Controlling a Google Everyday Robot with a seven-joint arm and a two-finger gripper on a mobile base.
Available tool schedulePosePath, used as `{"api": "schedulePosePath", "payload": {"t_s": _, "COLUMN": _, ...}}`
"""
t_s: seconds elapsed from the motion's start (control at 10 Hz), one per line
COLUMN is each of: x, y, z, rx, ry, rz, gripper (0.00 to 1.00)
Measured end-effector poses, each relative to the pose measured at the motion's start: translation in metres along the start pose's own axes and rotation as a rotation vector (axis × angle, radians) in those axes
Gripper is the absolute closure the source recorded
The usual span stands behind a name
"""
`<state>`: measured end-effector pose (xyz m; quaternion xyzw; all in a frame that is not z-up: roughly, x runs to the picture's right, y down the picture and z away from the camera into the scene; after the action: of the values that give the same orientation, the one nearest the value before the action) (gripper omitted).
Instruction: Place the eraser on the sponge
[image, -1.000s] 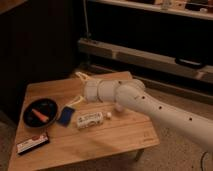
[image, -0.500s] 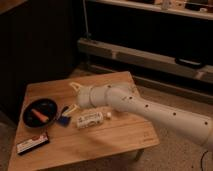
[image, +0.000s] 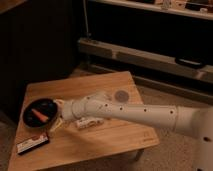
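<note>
- The gripper (image: 57, 116) hovers well above the wooden table (image: 125, 137), just at 3 o'clock of the black pan (image: 30, 121); its jaws stand apart, holding nothing.
- The eraser (image: 33, 143) lies flat near the table's front-left corner, at 6 o'clock of the pan and 7 o'clock of the gripper, apart from both.
- The sponge is hidden; the wrist covers that patch.
- An orange carrot (image: 40, 116) lies in the pan.
- A white bottle (image: 89, 123) lies at 3 o'clock of the gripper, under the arm.
</note>
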<state>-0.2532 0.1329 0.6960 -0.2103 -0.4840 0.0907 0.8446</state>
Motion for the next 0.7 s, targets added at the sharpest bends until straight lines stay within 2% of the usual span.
{"api": "schedulePosePath", "payload": {"t_s": 0.3, "x": 0.028, "y": 0.027, "z": 0.027, "rx": -0.064, "ry": 0.017, "rz": 0.018, "gripper": 0.2}}
{"api": "schedulePosePath", "payload": {"t_s": 0.7, "x": 0.037, "y": 0.045, "z": 0.041, "rx": -0.105, "ry": 0.027, "rz": 0.034, "gripper": 0.2}}
